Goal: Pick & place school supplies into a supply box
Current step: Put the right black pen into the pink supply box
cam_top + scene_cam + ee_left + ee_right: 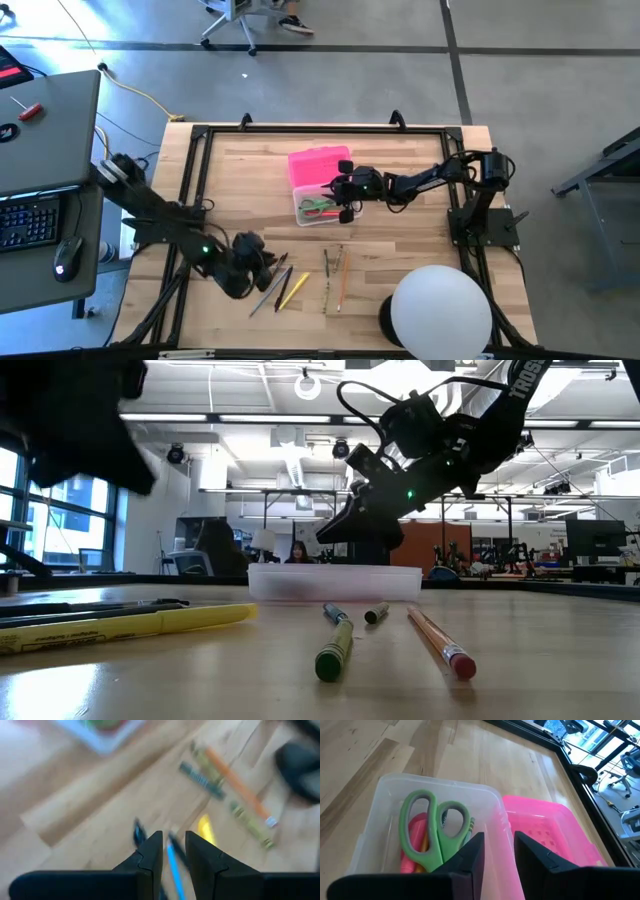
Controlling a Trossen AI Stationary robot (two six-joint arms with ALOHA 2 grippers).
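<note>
The clear supply box [320, 207] stands open at mid-table, its pink lid [320, 164] lying beside it on the far side. Green-handled scissors [437, 832] and a pink pen [412, 840] lie inside. My right gripper [499, 857] hovers open over the box's rim [335, 582]. My left gripper [174, 855] is open and raised above a loose group of pens [278, 288]. A blue pen [175, 867] shows through its gap, with a yellow one [205, 827] beside it. More pencils [333, 275] lie to the right; they include a green marker [335, 650] and an orange pencil [440, 643].
A large white dome [440, 310] sits at the table's near right corner. A black rail frame [195, 180] borders the tabletop. A desk with a keyboard [30, 215] stands beyond the left edge. Bare wood lies between the box and the pens.
</note>
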